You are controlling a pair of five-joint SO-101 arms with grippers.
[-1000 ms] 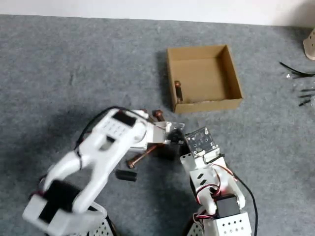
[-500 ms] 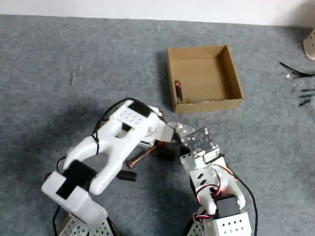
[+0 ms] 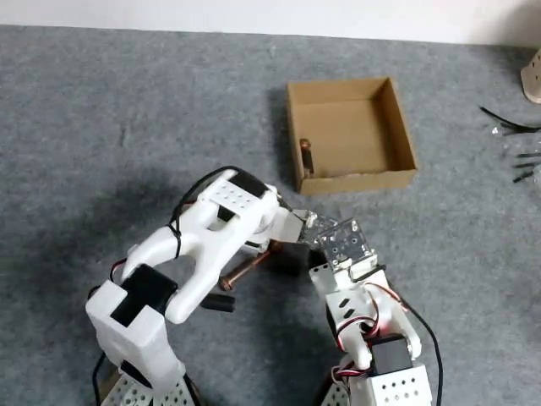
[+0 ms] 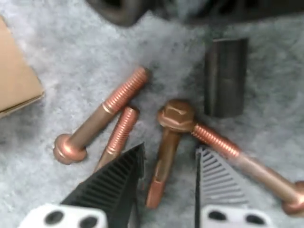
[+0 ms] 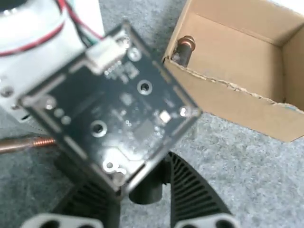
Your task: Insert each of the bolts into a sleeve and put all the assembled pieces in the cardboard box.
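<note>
Several copper bolts lie on the grey carpet; one bolt [image 4: 164, 156] lies between the fingers of my open left gripper [image 4: 168, 149], and another bolt [image 4: 99, 121] lies beside it. In the high view the left gripper [image 3: 297, 227] hangs over this bolt pile [image 3: 245, 269]. My right gripper [image 5: 145, 199] is shut on a black sleeve [image 5: 147, 192], held low just beyond the bolts [image 4: 225, 78] [image 3: 287, 259]. The cardboard box [image 3: 397, 127] stands behind, with one assembled piece [image 3: 306, 156] against its near-left wall [image 5: 185, 46].
A second black sleeve [image 3: 218, 302] lies loose on the carpet near the left arm's base. The left arm's wrist and the right arm's own circuit board [image 5: 118, 114] crowd close in front of the right gripper. Cables and small parts [image 3: 516, 144] lie at the far right edge.
The left arm has swung right and forward, bringing its gripper down over the bolts close to the right gripper. The right arm and its sleeve have stayed still.
</note>
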